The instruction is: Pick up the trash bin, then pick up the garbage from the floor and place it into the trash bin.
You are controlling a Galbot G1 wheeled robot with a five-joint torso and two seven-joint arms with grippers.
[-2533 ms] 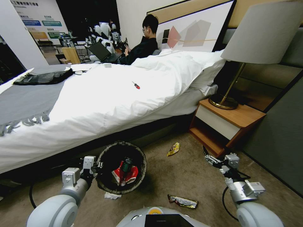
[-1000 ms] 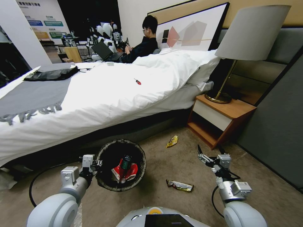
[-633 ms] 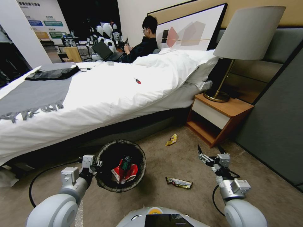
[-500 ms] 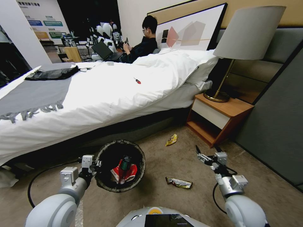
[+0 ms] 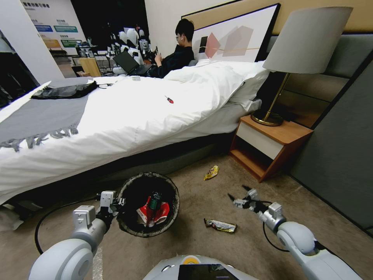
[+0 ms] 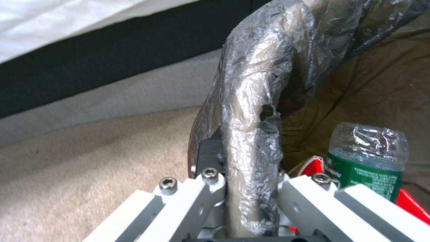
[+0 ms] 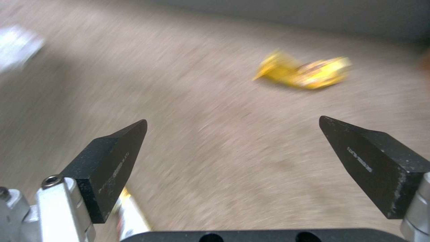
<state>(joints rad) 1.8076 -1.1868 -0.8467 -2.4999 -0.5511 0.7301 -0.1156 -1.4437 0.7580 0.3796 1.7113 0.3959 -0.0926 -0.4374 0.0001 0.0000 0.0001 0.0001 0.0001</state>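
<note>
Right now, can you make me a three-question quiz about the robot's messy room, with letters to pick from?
1. Where is the screwdriver?
A. on the bed
B. in the trash bin
C. on the nightstand

2. How many wrappers lie on the floor?
A. none
B. two
C. five

3. What is the right gripper doing?
A. squeezing a bottle
B. open, holding nothing
C. gripping the lamp

Answers:
1. A, since it lies on the white cover of the bed.
2. B, since there is a yellow wrapper near the nightstand and a second wrapper just below the right gripper.
3. B, since its fingers are spread apart above the carpet with nothing between them, while the left gripper is clamped on the rim of the trash bin.
</note>
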